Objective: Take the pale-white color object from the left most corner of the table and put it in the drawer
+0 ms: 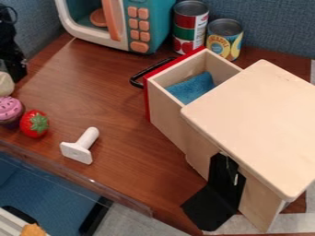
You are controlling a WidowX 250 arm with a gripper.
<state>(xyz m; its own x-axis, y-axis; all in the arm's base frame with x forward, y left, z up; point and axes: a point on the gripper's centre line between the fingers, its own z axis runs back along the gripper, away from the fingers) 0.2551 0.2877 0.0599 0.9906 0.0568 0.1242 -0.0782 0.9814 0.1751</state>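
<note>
Brown wood makes the big table [123, 110], and its middle looks like a good way across. At right is the box [252, 120], its drawer [165, 108] pulled out; going too low could bump the drawer's wall. A clear rail [73, 177] runs along the lower left edge. The black gripper [16, 71] is at upper left; I can't tell if it is open or closed. The pink cupcake [10, 111] and strawberry [34, 123], 2 toys, sit near the pale-white lump [5, 84] at the left edge, likely what to get. A wide grab could knock them.
</note>
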